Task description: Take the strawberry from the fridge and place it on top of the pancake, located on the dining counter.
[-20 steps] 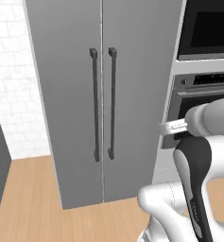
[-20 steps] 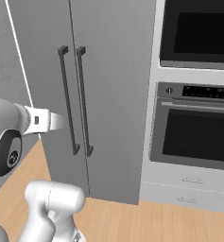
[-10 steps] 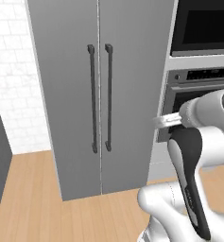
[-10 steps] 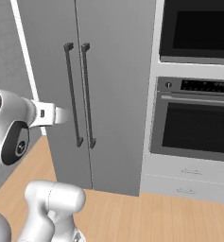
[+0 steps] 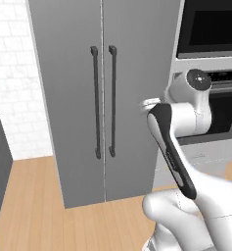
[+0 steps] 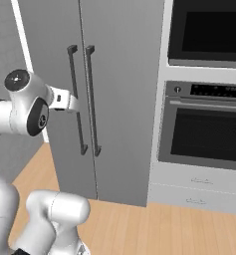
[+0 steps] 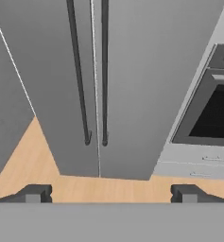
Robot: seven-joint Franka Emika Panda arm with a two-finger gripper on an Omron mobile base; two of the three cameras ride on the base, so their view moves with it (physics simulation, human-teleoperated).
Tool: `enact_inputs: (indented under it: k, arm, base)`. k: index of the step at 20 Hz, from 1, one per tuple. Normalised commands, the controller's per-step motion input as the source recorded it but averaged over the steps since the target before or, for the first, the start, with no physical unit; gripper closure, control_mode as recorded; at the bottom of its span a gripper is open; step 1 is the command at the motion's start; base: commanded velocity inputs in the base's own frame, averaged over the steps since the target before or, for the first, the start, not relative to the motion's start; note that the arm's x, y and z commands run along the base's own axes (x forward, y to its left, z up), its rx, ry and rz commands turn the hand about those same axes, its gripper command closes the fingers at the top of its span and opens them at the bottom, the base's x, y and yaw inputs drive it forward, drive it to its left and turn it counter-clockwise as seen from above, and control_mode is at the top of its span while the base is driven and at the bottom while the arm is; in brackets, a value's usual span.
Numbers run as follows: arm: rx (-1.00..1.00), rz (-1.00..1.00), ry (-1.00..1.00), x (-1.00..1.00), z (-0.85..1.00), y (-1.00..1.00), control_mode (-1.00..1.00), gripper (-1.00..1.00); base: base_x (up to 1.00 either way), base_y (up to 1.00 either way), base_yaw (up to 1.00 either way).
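Facing fridge (image 7: 127, 71), pincer (image 7: 111, 194) spread

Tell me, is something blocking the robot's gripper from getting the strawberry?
Yes. Both grey doors of the fridge are shut, so its inside is hidden. The open gripper hangs in front of them, apart from the dark handles.

Rendered home kitchen. Tall grey two-door fridge (image 5: 103, 98) with dark vertical bar handles (image 5: 104, 100), doors closed, built in flush beside a black wall oven (image 6: 209, 134) stack with drawers (image 6: 199, 187) below. Light wood plank floor (image 5: 34, 206), white brick-tile wall (image 5: 14, 78) at left.
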Motion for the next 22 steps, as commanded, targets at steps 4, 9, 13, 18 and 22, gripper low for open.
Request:
enact_inputs:
  k: [4,9,13,18,22]
  arm:
    - [-0.03,-0.02,0.09,1.0,0.0,0.38,-1.0,-1.0]
    - [0.0,0.0,-0.04,0.71,-0.08,0.13,-1.0,-1.0]
    - [0.0,0.0,0.0,0.87,-0.07,0.0,-1.0,-1.0]
    - [0.0,0.0,-0.04,0.71,-0.13,0.0,-1.0,-1.0]
    - [0.0,0.0,-0.1,0.7,-0.22,0.06,-1.0,-1.0]
  base:
    - [0.0,0.0,0.0]
    - [0.0,0.0,0.0]
    - [0.0,0.0,0.0]
    - [0.0,0.0,0.0]
    - [0.0,0.0,0.0]
